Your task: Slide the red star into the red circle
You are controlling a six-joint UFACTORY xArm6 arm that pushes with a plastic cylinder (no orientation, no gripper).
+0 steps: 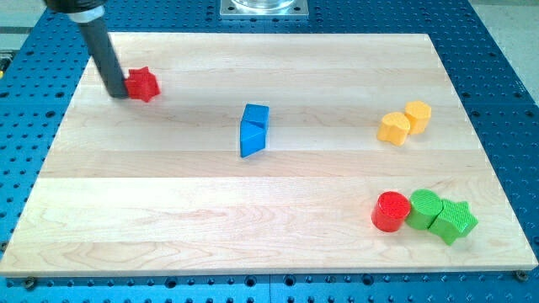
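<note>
The red star lies near the board's top left. My tip is at its left side, touching or nearly touching it. The red circle, a short red cylinder, stands at the bottom right, far from the star. It touches a green circle on its right.
A green star sits right of the green circle. A blue cube and a blue triangle sit together at the centre. A yellow heart and a yellow hexagon sit at the right. The wooden board lies on a blue perforated table.
</note>
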